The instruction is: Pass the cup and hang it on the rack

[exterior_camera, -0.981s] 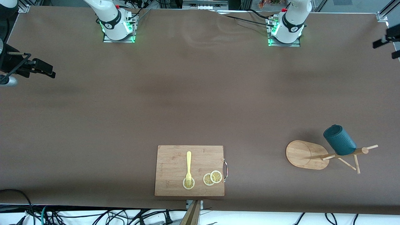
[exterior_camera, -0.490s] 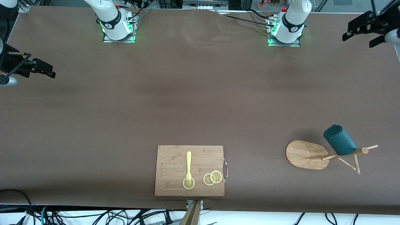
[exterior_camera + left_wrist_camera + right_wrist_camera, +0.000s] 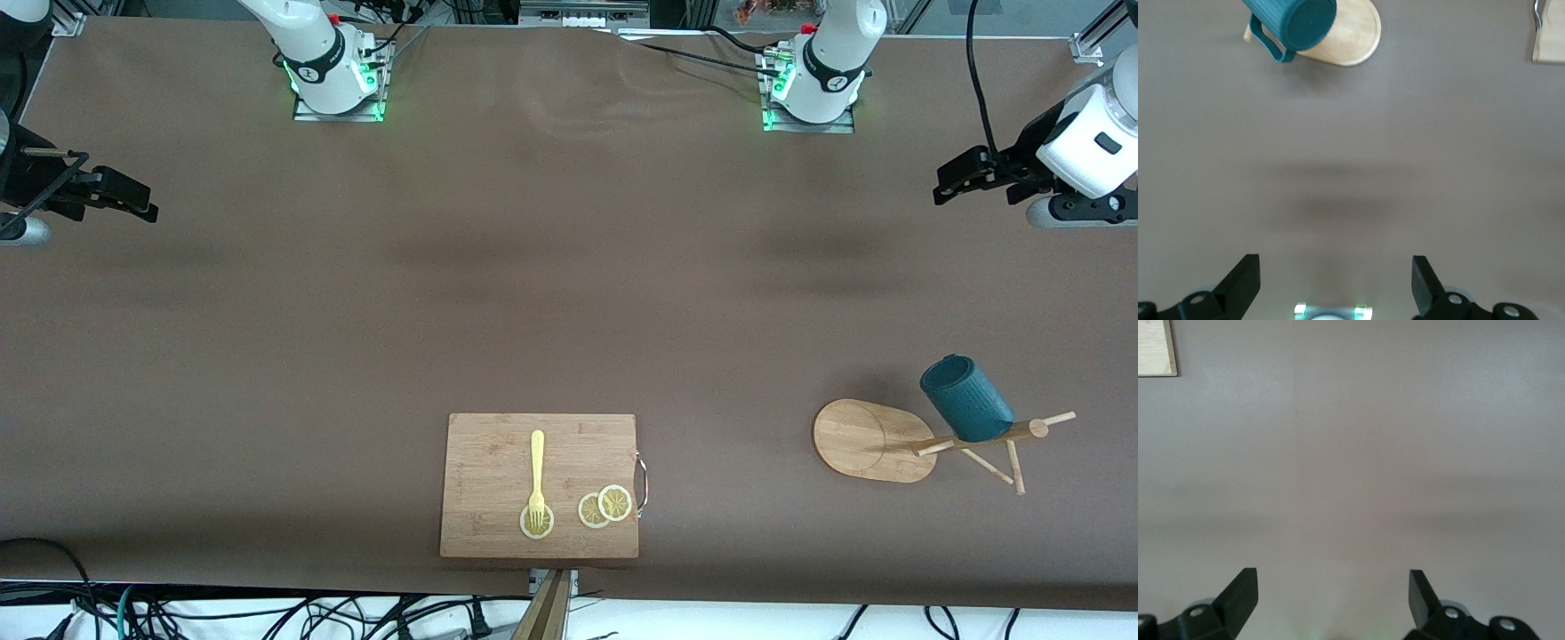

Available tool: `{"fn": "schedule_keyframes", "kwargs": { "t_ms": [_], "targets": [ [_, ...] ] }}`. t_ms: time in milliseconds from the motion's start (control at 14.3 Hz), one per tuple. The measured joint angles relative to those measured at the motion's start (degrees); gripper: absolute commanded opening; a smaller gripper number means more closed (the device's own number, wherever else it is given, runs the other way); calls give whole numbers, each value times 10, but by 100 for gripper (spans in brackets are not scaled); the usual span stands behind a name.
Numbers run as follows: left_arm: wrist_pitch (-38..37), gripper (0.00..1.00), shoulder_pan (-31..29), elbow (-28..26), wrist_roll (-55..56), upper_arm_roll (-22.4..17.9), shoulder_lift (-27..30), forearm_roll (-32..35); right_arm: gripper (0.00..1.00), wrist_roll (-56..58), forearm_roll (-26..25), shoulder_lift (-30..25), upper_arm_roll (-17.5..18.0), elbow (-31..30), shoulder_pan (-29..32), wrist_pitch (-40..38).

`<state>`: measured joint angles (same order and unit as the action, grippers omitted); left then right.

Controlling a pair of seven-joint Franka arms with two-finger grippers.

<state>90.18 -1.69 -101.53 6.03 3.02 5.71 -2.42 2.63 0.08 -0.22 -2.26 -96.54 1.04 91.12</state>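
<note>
The dark teal cup hangs tilted on a peg of the bamboo rack, near the front camera at the left arm's end of the table. The left wrist view shows the cup with its handle, in front of the rack's oval base. My left gripper hovers open over bare table near the left arm's end, well away from the rack; its fingers hold nothing. My right gripper waits open over the right arm's end of the table, with its fingers spread over bare table.
A rectangular cutting board lies at the table's front edge and carries a yellow fork and lemon slices. A corner of the board shows in the left wrist view, and another corner of the board in the right wrist view.
My left gripper has swung in from the table's end and now hangs lower in the front view, over the table. The right arm, cup and rack have not moved.
</note>
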Motion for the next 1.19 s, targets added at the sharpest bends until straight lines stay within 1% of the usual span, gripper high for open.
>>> {"fn": "schedule_keyframes", "kwargs": {
  "t_ms": [70,210,420,561,771,841,911,1191],
  "targets": [
    [16,100,6,-23,16,1,16,0,100,0,0,0,0,0,0,0],
    [31,100,18,-48,48,13,40,0,100,0,0,0,0,0,0,0],
    [38,100,24,-47,72,36,49,0,100,0,0,0,0,0,0,0],
    [38,100,23,-28,74,37,40,0,100,0,0,0,0,0,0,0],
    [-18,100,20,40,74,30,10,0,100,0,0,0,0,0,0,0],
    [-29,100,20,55,74,29,2,0,100,0,0,0,0,0,0,0],
    [-33,100,20,63,74,26,-4,0,100,0,0,0,0,0,0,0],
    [-48,100,21,73,72,-8,-10,0,100,0,0,0,0,0,0,0]
  ]
}}
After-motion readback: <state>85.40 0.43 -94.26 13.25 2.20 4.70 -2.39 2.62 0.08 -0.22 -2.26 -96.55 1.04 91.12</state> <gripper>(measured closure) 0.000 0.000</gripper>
